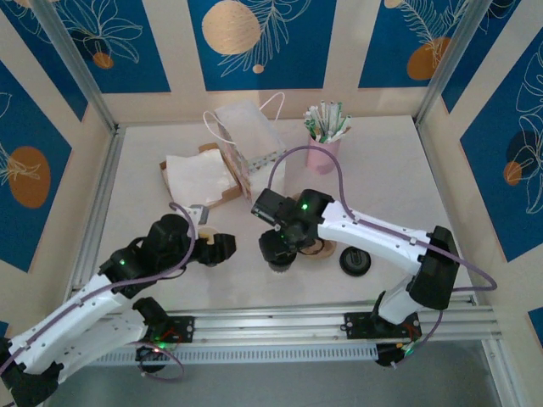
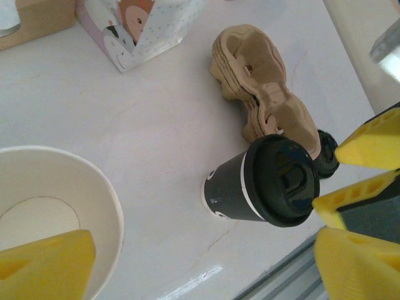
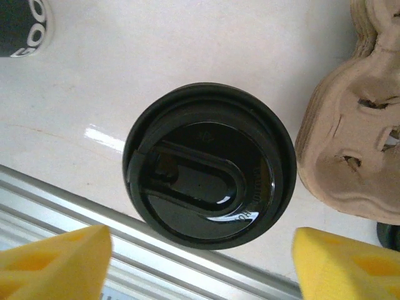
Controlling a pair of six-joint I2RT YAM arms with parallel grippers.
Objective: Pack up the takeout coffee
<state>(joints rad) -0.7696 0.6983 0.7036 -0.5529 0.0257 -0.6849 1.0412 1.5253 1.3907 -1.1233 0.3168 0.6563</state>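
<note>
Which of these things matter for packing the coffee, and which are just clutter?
For the job: takeout coffee; pulp cup carrier; probably the paper bag.
Lying about: lidless cup; loose black lid; pink cup of stirrers; white paper sheet.

Top external: high behind the arm bases, looking down over the whole bench (image 1: 390, 170). Left wrist: close, oblique. Right wrist: very close, straight down. Both wrist views share takeout coffee (image 2: 262, 187) and pulp carrier (image 2: 262, 87).
</note>
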